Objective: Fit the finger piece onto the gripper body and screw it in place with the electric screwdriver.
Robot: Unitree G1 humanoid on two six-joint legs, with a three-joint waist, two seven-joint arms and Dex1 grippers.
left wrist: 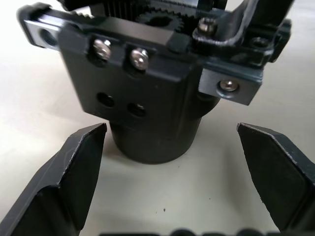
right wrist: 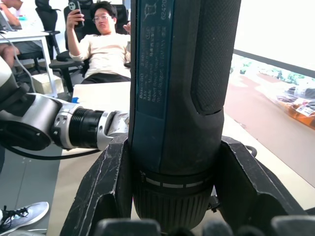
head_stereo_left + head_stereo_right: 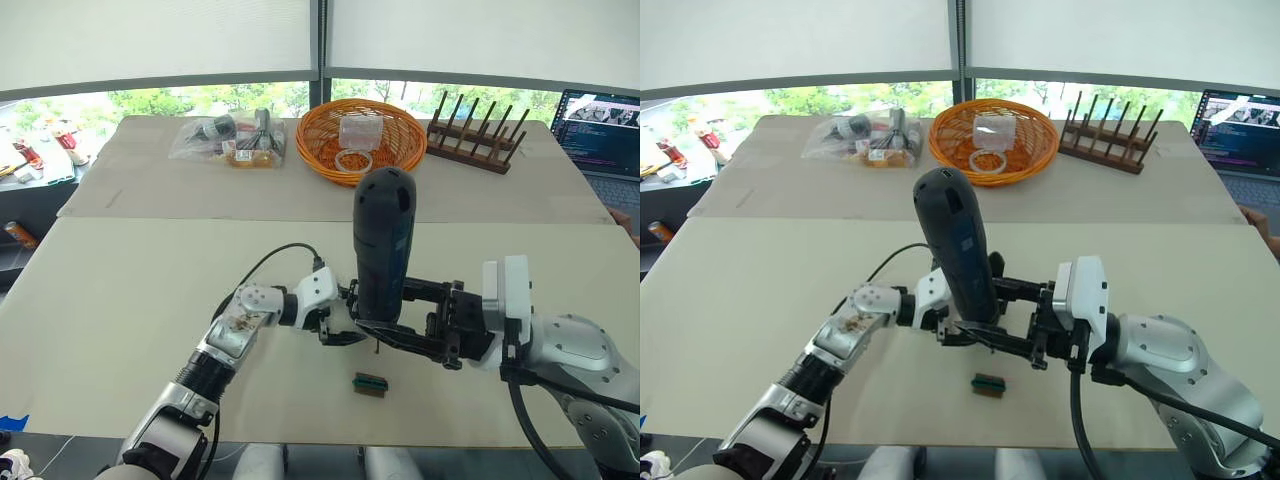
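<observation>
Screwing is underway: right tool pinches the electric screwdriver upright; left tool, spread, flanks the gripper body. Next: seat the bit.

Gripper body on table, screwdriver above, small block nearer.

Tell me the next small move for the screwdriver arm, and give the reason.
Probably a short, slow lowering of the right gripper, so the bit reaches a screw. It holds the electric screwdriver upright, bit pointing down, on the near side of the gripper body. The left gripper is open, its fingers either side of the body's round base and not touching it, so closing it first may steady the part.
</observation>
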